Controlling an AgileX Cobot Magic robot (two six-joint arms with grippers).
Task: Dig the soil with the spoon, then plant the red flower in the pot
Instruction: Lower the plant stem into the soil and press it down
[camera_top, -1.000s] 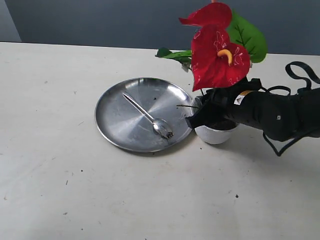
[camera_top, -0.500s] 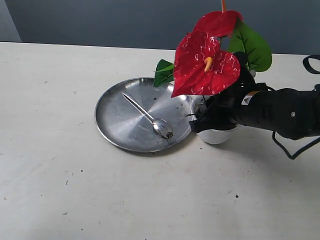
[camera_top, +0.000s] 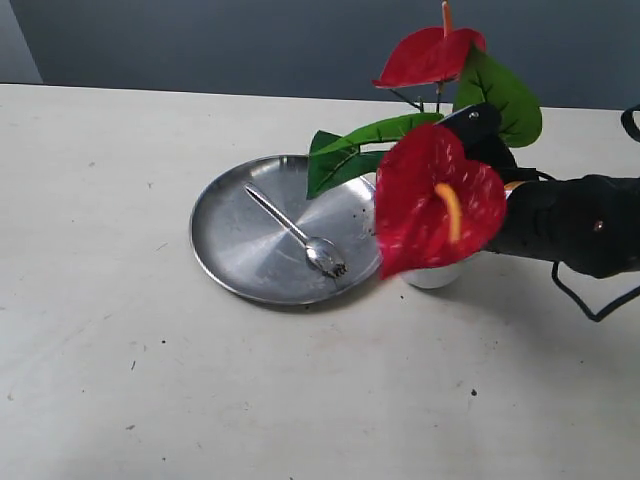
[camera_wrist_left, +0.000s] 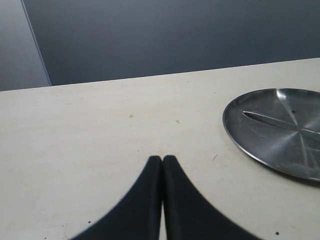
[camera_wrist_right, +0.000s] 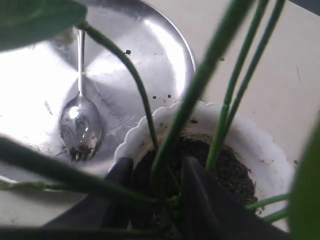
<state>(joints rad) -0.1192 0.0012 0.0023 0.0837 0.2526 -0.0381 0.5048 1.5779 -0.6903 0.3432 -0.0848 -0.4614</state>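
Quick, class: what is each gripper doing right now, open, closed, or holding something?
Left gripper: closed, holding nothing.
Right gripper: part open around the red flower stems, over the pot.

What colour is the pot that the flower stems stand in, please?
White, with a scalloped rim; the pot shows best in the right wrist view.

Around the steel plate, the table lies bare on its left and near sides. On its right, the red flower spreads leaves and blooms over the white pot, and the right arm blocks approach beyond.
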